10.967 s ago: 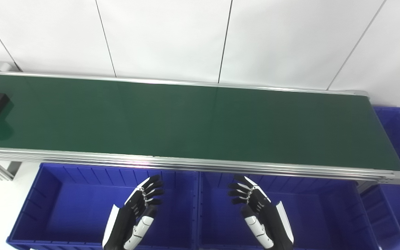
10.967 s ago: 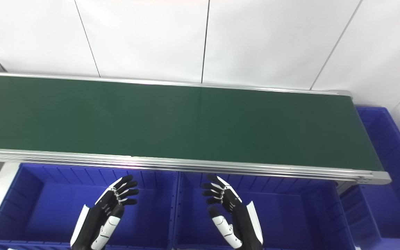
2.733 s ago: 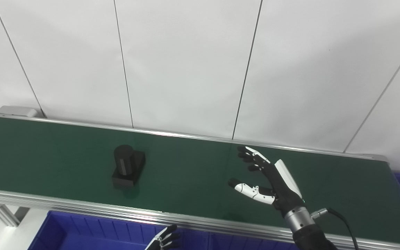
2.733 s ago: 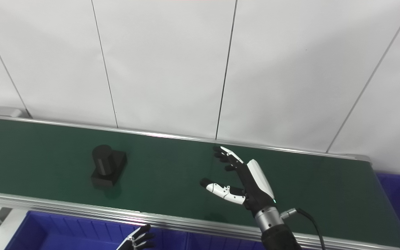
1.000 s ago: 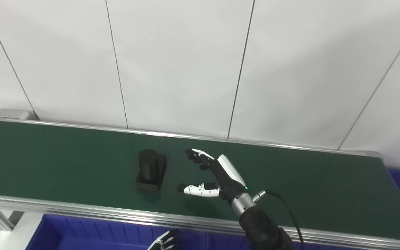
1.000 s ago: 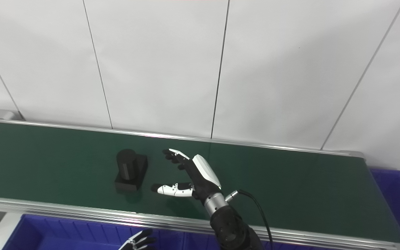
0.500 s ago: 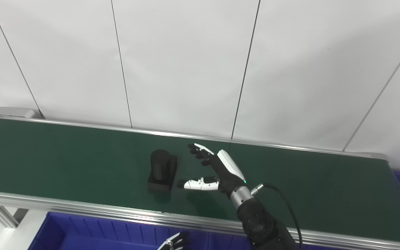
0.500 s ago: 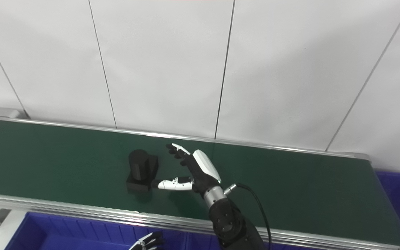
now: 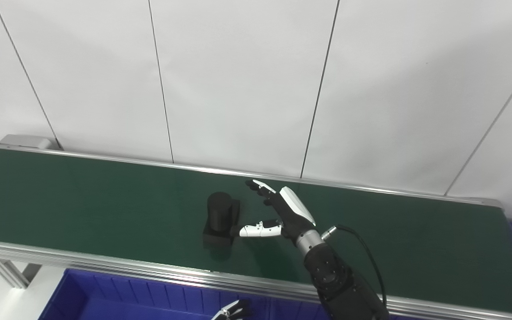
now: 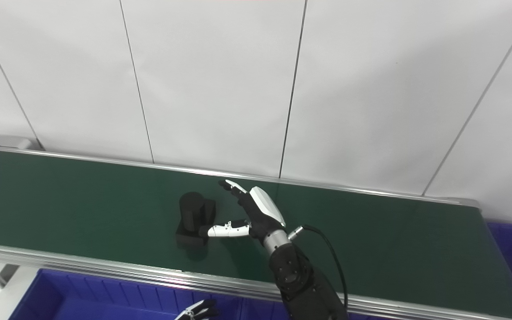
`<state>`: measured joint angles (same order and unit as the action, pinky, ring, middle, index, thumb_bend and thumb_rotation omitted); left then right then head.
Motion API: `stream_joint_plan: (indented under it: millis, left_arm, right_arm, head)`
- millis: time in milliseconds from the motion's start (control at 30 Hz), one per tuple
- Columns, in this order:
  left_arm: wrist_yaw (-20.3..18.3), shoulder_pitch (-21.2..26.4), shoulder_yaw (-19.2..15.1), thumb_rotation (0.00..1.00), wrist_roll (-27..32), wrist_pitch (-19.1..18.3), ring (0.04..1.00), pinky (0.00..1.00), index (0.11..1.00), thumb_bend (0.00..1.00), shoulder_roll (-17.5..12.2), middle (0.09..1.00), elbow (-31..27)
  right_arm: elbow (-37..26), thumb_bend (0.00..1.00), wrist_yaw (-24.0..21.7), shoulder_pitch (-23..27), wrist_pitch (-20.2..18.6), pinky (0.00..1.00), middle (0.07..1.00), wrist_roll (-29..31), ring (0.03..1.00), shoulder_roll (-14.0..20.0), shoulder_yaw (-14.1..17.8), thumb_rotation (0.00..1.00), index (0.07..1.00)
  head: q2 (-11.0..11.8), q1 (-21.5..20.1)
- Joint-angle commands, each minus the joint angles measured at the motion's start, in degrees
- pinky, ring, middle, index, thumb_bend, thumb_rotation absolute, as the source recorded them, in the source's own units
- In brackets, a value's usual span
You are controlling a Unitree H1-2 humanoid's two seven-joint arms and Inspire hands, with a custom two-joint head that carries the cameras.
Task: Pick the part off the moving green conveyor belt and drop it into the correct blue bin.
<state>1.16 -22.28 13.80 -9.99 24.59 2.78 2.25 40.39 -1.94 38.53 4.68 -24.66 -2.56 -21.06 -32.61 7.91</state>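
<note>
Part (image 9: 219,218), a black cylinder on a square base, upright mid-way along the green conveyor belt (image 9: 82,200). Right hand (image 9: 278,213) spread just beside it, thumb tip at the base, fingers (image 9: 256,184) beyond the far side, nothing held. Best closed round the cylinder as it arrives, matching belt travel, then lifted straight. Left hand (image 9: 234,310) low over the blue bin (image 9: 105,298), barely showing; grip impossible to tell.

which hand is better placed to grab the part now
Right. The right hand is open over the belt, its thumb at the part and fingers spread beside it. Only the fingertips of the left hand show at the bottom edge, below the belt over a blue bin.
</note>
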Motion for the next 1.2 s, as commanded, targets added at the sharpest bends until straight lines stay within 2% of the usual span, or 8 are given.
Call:
stream_joint_plan:
  millis: [0, 567, 667, 800, 833, 900, 967, 1167]
  left_arm:
    - [0.4, -0.5, 0.5, 0.66, -0.4, 1.5, 0.728, 0.65, 0.831, 0.59, 1.0, 0.792, -2.4]
    - [0.5, -2.3, 1.8, 0.67, -0.6, 1.8, 0.731, 0.64, 0.829, 0.60, 2.2, 0.794, -4.0]
    - [0.4, -2.7, 1.9, 0.68, -0.7, 1.6, 0.730, 0.64, 0.830, 0.60, 2.3, 0.794, -4.7]
    - [0.4, -3.1, 2.0, 0.69, -0.8, 1.4, 0.731, 0.65, 0.832, 0.60, 2.2, 0.794, -5.2]
    - [0.3, -3.2, 2.0, 0.69, -0.8, 1.5, 0.731, 0.65, 0.833, 0.60, 2.1, 0.795, -5.3]
    - [0.3, -3.3, 2.1, 0.70, -0.6, 1.5, 0.732, 0.65, 0.834, 0.61, 2.1, 0.795, -5.4]
    - [0.3, -3.5, 2.1, 0.70, -0.5, 1.4, 0.733, 0.65, 0.835, 0.61, 2.1, 0.797, -5.6]
    - [0.2, -3.8, 1.9, 0.72, -0.3, 0.9, 0.739, 0.66, 0.841, 0.63, 2.1, 0.802, -6.1]
  right_arm:
    - [-0.3, 0.84, 1.4, 3.5, 3.5, 0.84, 0.904, -0.1, 0.907, -1.1, 0.0, 0.38, 0.904]
    - [1.3, 0.89, 2.6, 2.2, 5.4, 0.82, 0.853, -0.1, 0.866, -2.1, -1.0, 0.33, 0.883]
    - [1.6, 0.87, 3.8, 1.8, 6.3, 0.76, 0.818, -0.2, 0.817, -2.3, -1.0, 0.26, 0.844]
    - [3.4, 0.85, 7.1, 1.4, 10.1, 0.69, 0.777, 1.3, 0.756, -3.2, 0.5, 0.14, 0.792]
    - [3.9, 0.83, 8.3, 1.3, 10.7, 0.61, 0.733, 1.5, 0.689, -3.5, 1.1, 0.06, 0.744]
    - [4.6, 0.80, 10.5, 1.2, 11.5, 0.53, 0.671, 1.2, 0.601, -4.0, 1.8, 0.01, 0.689]
    - [5.3, 0.59, 13.1, 1.3, 12.1, 0.45, 0.601, 0.5, 0.498, -4.3, 2.1, 0.00, 0.643]
    - [6.3, 0.50, 16.9, 1.7, 13.6, 0.38, 0.492, -0.1, 0.435, -4.4, 2.4, 0.00, 0.561]
  head:
    - [-0.3, 0.2]
    - [-1.6, 1.2]
    - [-2.0, 0.8]
    - [-2.3, 0.5]
    - [-2.3, 0.5]
    - [-2.5, 0.3]
    - [-2.6, 0.2]
    - [-2.7, -0.5]
